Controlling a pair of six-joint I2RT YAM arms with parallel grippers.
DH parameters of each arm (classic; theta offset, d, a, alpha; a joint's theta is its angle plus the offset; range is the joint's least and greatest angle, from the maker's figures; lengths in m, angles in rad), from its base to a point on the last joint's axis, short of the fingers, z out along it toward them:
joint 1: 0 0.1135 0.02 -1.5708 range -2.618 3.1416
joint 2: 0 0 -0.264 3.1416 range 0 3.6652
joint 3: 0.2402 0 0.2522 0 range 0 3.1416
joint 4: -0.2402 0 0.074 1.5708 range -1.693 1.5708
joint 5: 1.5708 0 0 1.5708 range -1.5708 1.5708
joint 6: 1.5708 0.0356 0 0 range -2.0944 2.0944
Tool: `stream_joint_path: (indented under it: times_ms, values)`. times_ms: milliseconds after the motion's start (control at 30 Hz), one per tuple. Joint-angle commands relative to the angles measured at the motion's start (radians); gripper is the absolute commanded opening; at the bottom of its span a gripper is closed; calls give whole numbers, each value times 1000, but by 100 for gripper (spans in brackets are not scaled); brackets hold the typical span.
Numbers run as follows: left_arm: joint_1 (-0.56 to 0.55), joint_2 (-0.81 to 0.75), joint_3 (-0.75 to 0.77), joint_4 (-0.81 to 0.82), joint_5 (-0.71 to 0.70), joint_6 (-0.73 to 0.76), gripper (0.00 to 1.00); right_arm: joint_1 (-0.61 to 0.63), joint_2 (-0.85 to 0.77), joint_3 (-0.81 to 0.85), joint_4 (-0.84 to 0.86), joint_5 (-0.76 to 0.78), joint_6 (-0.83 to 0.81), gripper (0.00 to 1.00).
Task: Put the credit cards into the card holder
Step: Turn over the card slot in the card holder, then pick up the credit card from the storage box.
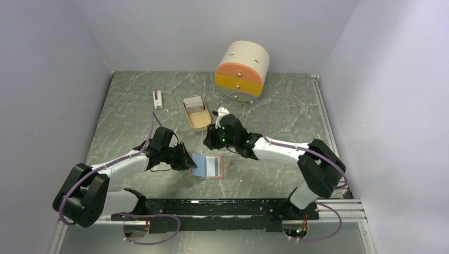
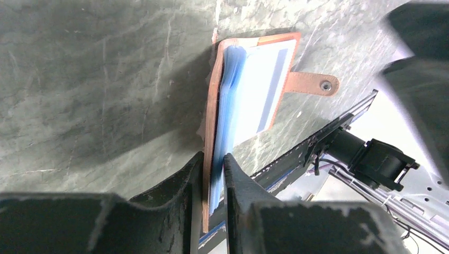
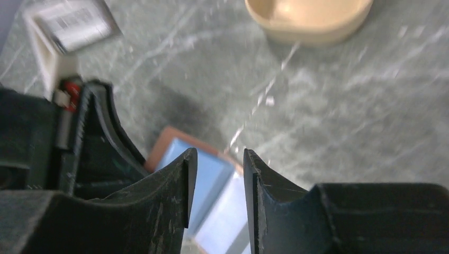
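Note:
The salmon-pink card holder lies open on the marble table between the two arms. Its snap strap points away from the left arm. A pale credit card with a grey stripe shows in the holder's right half, beside the blue pockets. My left gripper is shut on the holder's left edge, pinching leather and blue pockets together. My right gripper hovers open just above the holder, with nothing between its fingers. Another grey-white card rests in the beige tray.
The beige oval tray stands just beyond the right gripper. A small white upright block is at the back left. A cream, orange and yellow drawer box sits against the back wall. Grey walls close both sides.

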Motion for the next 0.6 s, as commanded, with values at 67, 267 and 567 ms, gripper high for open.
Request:
stream_joint_path:
  times_ms: [67, 267, 567]
  values:
    - [6, -21, -48, 74, 62, -23, 24, -52, 37, 121, 70, -7, -314, 43]
    - [6, -47, -56, 68, 67, -24, 25, -135, 196, 337, 42, -204, -566, 46]
    - [6, -58, -93, 110, 92, -43, 25, -136, 366, 506, 89, -171, -978, 55]
